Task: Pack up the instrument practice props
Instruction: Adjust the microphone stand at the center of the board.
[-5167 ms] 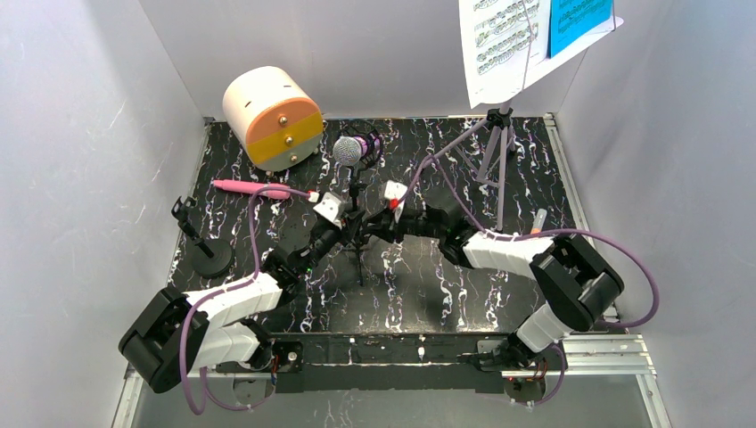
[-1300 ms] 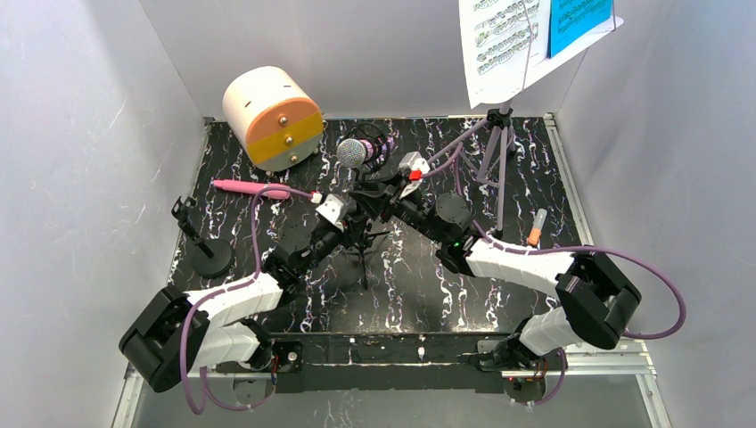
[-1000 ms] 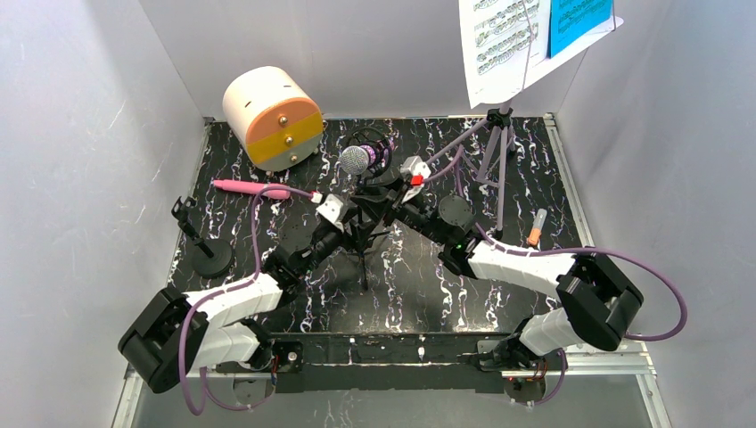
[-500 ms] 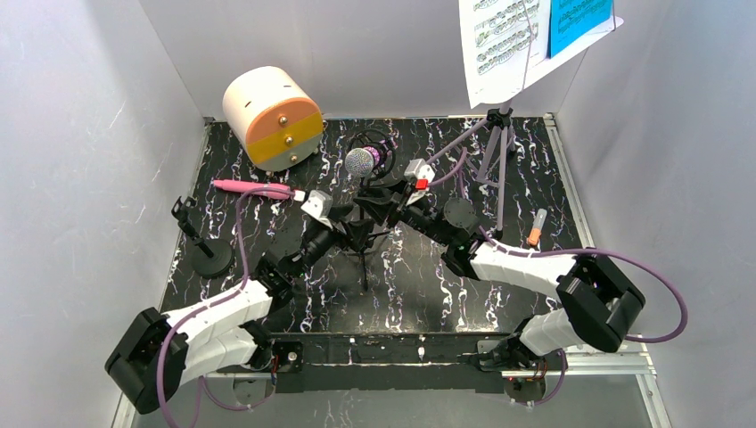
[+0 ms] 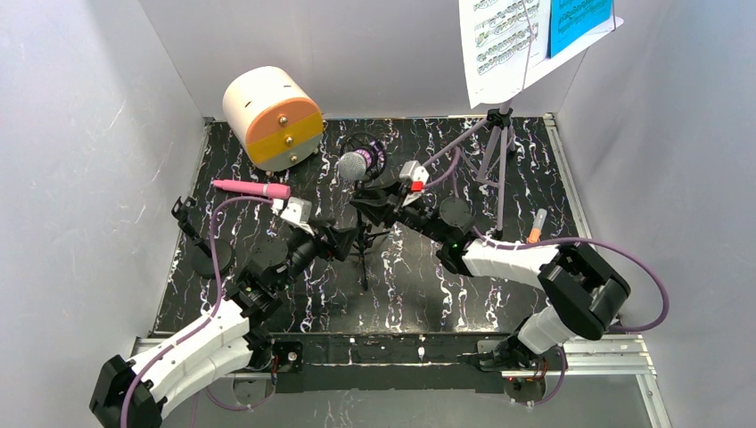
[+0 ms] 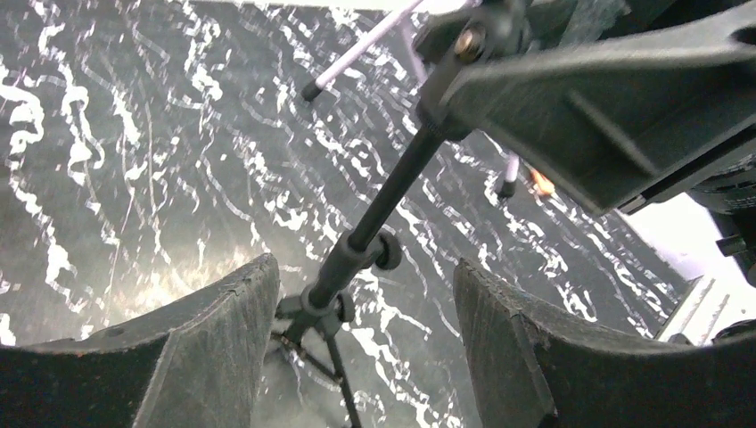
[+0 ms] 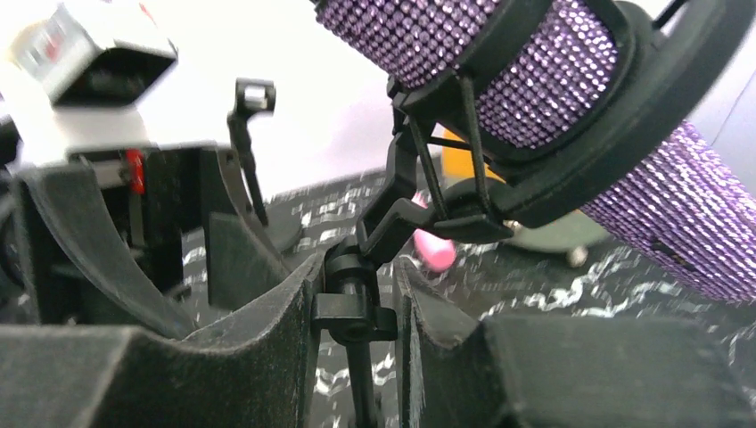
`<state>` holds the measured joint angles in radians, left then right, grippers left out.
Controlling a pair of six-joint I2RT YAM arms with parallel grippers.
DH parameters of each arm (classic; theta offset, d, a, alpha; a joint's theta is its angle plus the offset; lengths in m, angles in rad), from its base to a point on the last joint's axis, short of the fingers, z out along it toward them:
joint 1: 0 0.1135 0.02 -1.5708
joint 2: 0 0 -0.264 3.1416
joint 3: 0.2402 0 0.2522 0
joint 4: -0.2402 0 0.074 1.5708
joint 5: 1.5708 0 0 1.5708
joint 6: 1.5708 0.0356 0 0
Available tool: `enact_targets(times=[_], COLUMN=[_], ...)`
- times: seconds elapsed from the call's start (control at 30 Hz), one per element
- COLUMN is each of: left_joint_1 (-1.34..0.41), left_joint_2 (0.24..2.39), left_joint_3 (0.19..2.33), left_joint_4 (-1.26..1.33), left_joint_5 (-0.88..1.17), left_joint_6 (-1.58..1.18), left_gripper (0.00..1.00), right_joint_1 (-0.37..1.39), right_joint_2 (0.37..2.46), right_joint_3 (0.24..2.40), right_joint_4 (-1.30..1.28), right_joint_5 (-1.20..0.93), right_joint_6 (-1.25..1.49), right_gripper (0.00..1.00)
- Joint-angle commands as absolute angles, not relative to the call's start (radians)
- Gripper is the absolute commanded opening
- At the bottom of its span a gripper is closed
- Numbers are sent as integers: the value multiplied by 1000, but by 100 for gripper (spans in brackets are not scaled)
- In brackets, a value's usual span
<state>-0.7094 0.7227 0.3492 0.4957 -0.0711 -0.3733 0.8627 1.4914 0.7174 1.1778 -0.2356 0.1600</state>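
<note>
Clamping the black mic stand (image 7: 355,267) just under its clip, the right gripper (image 7: 357,294) has its fingers narrow on the thin stem, with the purple microphone (image 7: 499,62) sitting in the clip directly above. The left gripper (image 6: 365,294) is spread wide and holds nothing. It sits lower and to the left of the same stem, facing the collar and knob above the legs. The stem's long axis runs near upright with a slight tilt, so the right arm has the top and the left arm is the nearer one for the bottom joint. The left wrist view can't settle whether the stem is already between the left fingers or just ahead of them. The overhead view puts it just beside the fingertips. The stand's feet are mostly clear of the arms from above, and the mic head is cut off in the right wrist view. Farther out, the pink microphone (image 5: 250,188) lies on the table (image 5: 428,294) near the cream box (image 5: 272,116), and the music stand (image 5: 499,169) stands back right, pages (image 5: 499,45) on it.
</note>
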Motion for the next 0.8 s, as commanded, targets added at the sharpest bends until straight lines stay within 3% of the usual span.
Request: enact_targets(times=[0.0,0.77], left_joint_1=[-713,-713], left_joint_2=[693,682], left_joint_3=[392,434], left_joint_4=[313,265], left_joint_5=[-133,-158], left_joint_6=[-400,-410], left_gripper=[69,70], right_joint_1=[857,856], right_joint_2=[1560,1600], right_joint_3=[708,588], right_joint_4=[1032,1068], right_joint_5=[-306,-279], right_joint_6=[144,22], right_gripper=[1,1])
